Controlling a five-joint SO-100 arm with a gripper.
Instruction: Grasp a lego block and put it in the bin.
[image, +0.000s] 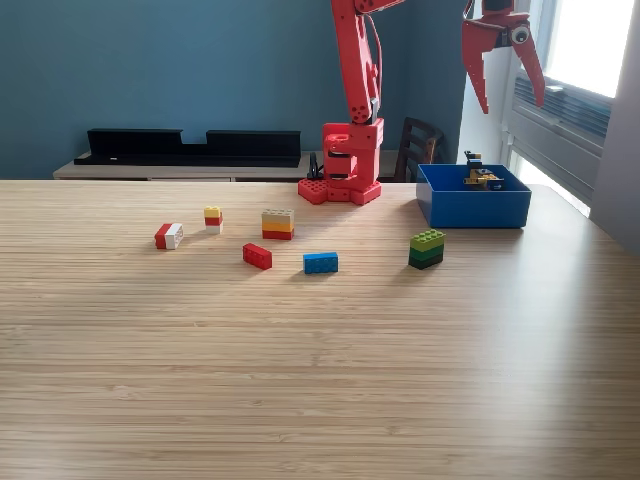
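Several lego blocks lie on the wooden table: a red-and-white one, a small yellow-red-white stack, a tan-yellow-red stack, a red brick, a blue brick and a green stack. The blue bin stands at the exterior view's right, near the arm's red base, with a few blocks inside. My red gripper hangs high above the bin, open, with nothing between its fingers.
A dark chair stands behind the table beside the arm's base. A low shelf with black trays runs along the blue back wall. A window with a radiator is at the right.
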